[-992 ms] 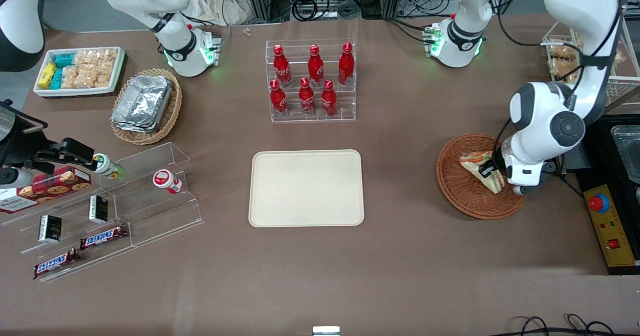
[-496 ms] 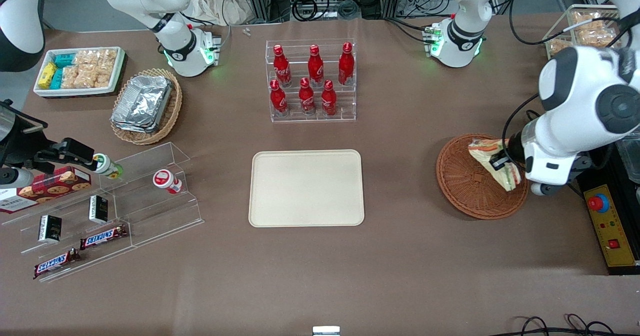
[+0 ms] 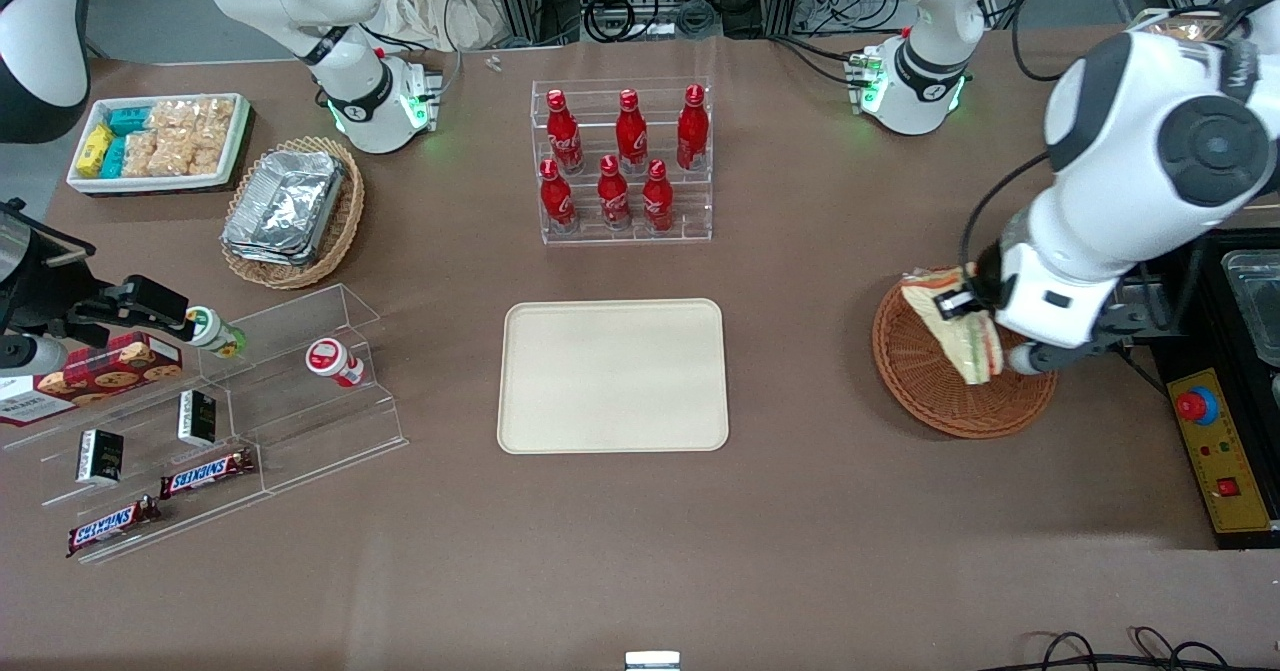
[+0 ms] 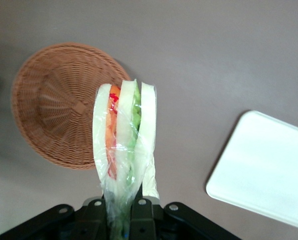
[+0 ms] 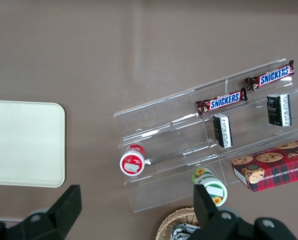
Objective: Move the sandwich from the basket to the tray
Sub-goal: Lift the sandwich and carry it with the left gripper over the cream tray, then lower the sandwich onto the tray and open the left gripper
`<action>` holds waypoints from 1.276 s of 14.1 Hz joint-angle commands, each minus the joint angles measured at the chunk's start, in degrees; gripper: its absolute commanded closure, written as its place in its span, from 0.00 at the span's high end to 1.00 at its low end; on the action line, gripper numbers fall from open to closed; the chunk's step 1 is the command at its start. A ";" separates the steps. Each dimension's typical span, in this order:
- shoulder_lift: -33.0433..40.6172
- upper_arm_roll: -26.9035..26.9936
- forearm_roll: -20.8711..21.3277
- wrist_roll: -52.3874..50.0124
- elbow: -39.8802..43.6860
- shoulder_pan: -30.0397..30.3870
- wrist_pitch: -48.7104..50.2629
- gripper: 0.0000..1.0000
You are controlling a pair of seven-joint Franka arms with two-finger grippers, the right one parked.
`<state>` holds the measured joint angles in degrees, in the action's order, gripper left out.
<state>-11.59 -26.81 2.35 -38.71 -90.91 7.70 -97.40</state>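
Observation:
My left gripper point(image 3: 968, 303) is shut on the sandwich point(image 3: 962, 339), a wrapped wedge of white bread with orange and green layers, and holds it in the air above the reddish-brown wicker basket point(image 3: 925, 391). In the left wrist view the sandwich point(image 4: 123, 135) hangs out from between the black fingers point(image 4: 142, 216), over the edge of the empty basket point(image 4: 54, 110), with the gripper point(image 4: 120, 212) closed on its wrap. The cream tray point(image 3: 613, 375) lies flat mid-table, toward the parked arm's end from the basket; its corner shows in the left wrist view point(image 4: 268, 170).
A clear rack of red bottles point(image 3: 622, 161) stands farther from the front camera than the tray. A tan basket of foil containers point(image 3: 290, 211), a white snack bin point(image 3: 158, 141) and a clear stepped shelf point(image 3: 230, 411) lie toward the parked arm's end. A yellow control box point(image 3: 1220, 451) lies beside the basket.
The gripper has lifted the sandwich out of the basket and carried it up and toward the tray; the arm's wrist has swung higher.

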 commanded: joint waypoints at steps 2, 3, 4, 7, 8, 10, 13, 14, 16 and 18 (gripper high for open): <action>-5.98 -0.17 1.34 0.65 6.08 -7.15 0.63 0.14; -7.38 -0.17 3.00 0.74 6.62 -9.61 0.46 0.14; -8.79 -0.17 4.75 0.83 6.88 -12.07 -0.59 0.14; -13.80 -0.17 5.91 0.13 7.24 -16.56 -5.60 0.14; -15.55 -0.17 5.91 0.04 7.32 -17.79 -7.79 0.14; -19.50 -0.09 6.09 0.04 7.41 -20.34 -12.01 0.12; -26.80 0.27 6.70 -0.05 10.04 -23.68 -16.67 0.10; -28.82 0.35 8.45 -1.01 10.57 -24.82 -18.08 0.10; -32.08 0.27 12.31 -3.82 10.49 -25.36 -21.15 0.10; -34.02 0.27 13.12 -3.66 10.49 -25.71 -22.83 0.10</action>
<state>-43.12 -26.89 13.71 -41.35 -83.26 -17.10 -119.75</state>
